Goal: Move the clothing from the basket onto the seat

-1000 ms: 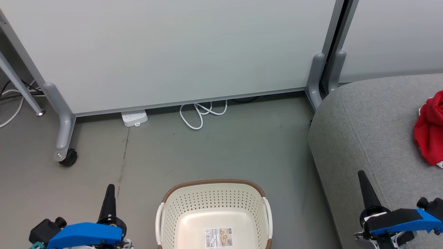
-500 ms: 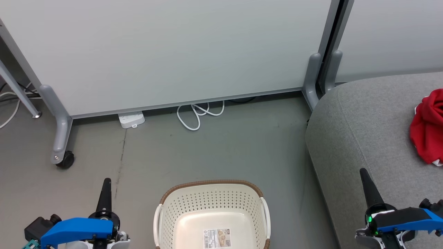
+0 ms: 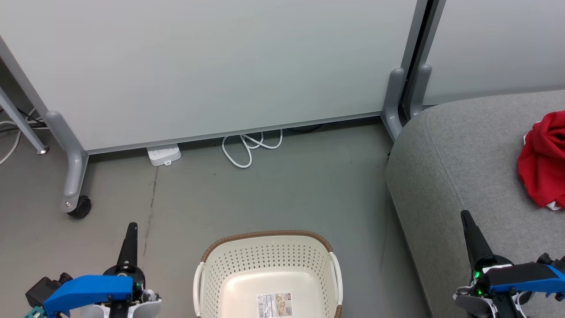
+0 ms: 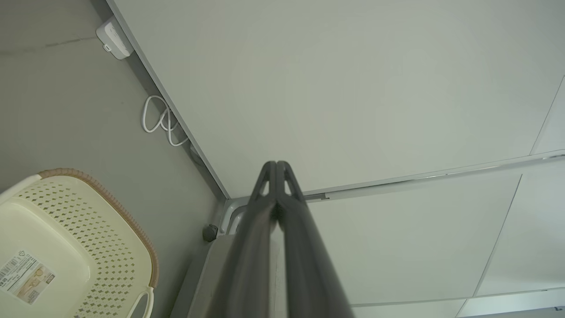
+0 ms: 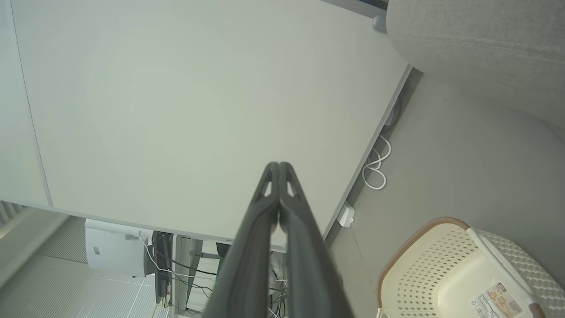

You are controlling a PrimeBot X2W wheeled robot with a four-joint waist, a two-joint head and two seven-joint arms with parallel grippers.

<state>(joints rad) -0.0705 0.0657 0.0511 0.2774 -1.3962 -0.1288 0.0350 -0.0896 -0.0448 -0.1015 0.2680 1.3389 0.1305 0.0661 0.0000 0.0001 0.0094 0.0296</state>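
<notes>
Looking down from the head view, you have the basket (image 3: 265, 233) at 6 o'clock on the grey floor (image 3: 282, 194), cut off by the bottom edge. Its inside shows bare cream plastic, with a printed label (image 3: 274, 304) stuck flat on the bottom. The clothing (image 3: 542, 159) lies as a crumpled red heap on the seat (image 3: 459, 168) at 3 o'clock, well apart from the basket, with a scrap of white trim at its lower edge. The seat takes up the 3 to 5 o'clock side and stands apart from the basket. Your left jaws sit at 7 o'clock over the floor, beside the basket; your right jaws sit at 5 o'clock over the seat's front. In the wrist views the left fingers (image 4: 256, 229) meet at their tips, and so do the right fingers (image 5: 260, 229): both jaws are closed and grip nothing. Toward 9 o'clock a white power strip (image 3: 163, 154) lies at the foot of the pale partition (image 3: 220, 66), with a looped white cable (image 3: 249, 148) nearer the centre.
</notes>
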